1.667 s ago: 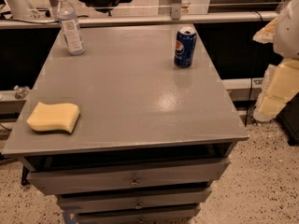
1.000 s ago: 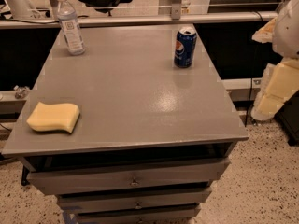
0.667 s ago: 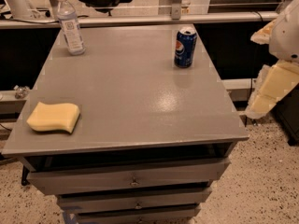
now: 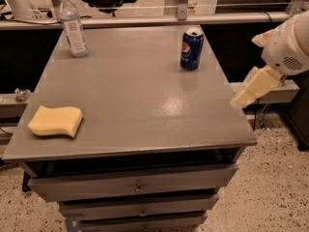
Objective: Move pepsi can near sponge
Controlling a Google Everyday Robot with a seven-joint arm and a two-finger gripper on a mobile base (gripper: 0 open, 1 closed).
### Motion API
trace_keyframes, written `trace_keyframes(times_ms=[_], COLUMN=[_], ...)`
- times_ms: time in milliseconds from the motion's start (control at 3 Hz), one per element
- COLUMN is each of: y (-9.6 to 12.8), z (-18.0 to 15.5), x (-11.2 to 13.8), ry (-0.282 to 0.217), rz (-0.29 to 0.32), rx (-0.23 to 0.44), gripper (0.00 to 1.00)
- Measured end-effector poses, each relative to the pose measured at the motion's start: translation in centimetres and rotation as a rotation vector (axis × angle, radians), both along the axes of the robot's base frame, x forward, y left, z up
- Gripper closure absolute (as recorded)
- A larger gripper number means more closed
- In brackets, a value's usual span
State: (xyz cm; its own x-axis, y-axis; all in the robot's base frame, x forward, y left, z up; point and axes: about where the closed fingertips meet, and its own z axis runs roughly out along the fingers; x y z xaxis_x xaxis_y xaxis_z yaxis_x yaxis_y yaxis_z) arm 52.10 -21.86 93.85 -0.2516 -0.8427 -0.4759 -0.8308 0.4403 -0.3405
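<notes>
The pepsi can (image 4: 191, 49), dark blue with a round logo and a silver top, stands upright near the far right edge of the grey table (image 4: 145, 100). The pale yellow sponge (image 4: 55, 121) lies flat near the table's front left corner, far from the can. My gripper (image 4: 252, 87) hangs in the air just off the table's right edge, to the right of the can and nearer the camera than it, below the white wrist (image 4: 289, 45). It holds nothing and touches nothing.
A clear plastic water bottle (image 4: 72, 25) stands at the table's far left corner. Drawers (image 4: 137, 187) sit under the tabletop. A shelf rail (image 4: 145, 21) runs behind the table. Speckled floor lies to the right.
My gripper has swung left and slightly down, from beside the table towards its right edge. The can, sponge and bottle have not moved.
</notes>
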Motion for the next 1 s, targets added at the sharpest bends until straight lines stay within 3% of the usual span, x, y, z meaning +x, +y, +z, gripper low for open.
trace_keyframes(times_ms=[667,1000], y=[-0.1,0.3], z=[-2.9,-4.2], x=[7.9,10.6], ry=[-0.086,-0.103], rz=[-0.069,-0.073], rx=[0.281,0.44], gripper=[0.0,0.0])
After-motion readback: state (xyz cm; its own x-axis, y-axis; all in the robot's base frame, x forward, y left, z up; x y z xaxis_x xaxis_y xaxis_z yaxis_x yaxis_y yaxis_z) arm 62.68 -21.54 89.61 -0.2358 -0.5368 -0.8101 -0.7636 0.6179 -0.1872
